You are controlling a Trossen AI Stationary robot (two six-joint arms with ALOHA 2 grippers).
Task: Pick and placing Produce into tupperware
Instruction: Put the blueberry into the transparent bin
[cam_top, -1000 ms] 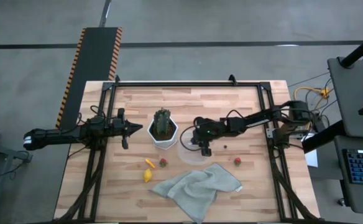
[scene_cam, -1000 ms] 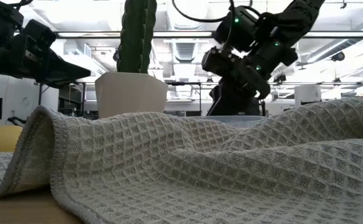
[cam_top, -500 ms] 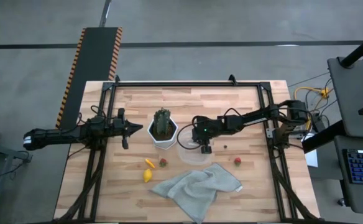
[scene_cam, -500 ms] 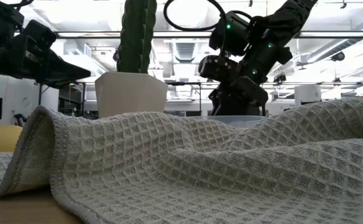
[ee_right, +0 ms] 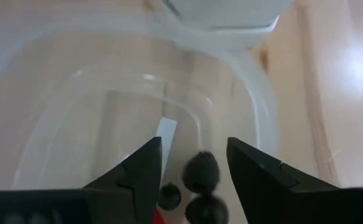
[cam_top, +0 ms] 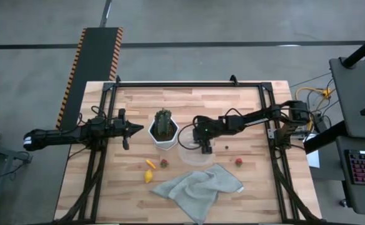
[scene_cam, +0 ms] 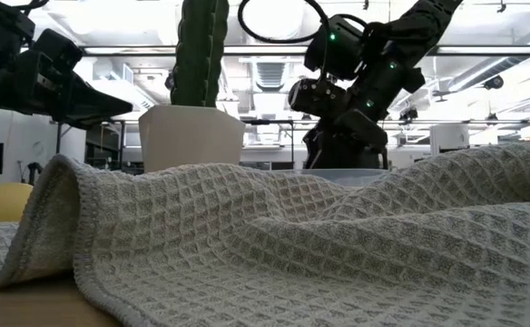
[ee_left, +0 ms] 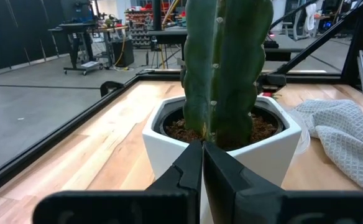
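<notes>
The clear tupperware (cam_top: 193, 152) sits directly under the right end effector (cam_top: 206, 149), whose fingers (ee_right: 256, 171) stand parted over its inside, gripping nothing. Dark berries (ee_right: 199, 172) lie on the tub's floor between them. The white cactus pot (cam_top: 164, 132) is just beside the tub. A strawberry (cam_top: 239, 162) lies on the bench (cam_top: 232, 106) near that end effector; another strawberry (cam_top: 164, 164), two yellow pieces (cam_top: 149, 176) and a grey cloth (cam_top: 198, 187) lie beyond the tub. The left end effector (cam_top: 135, 130) hovers pinched together, beside the pot.
</notes>
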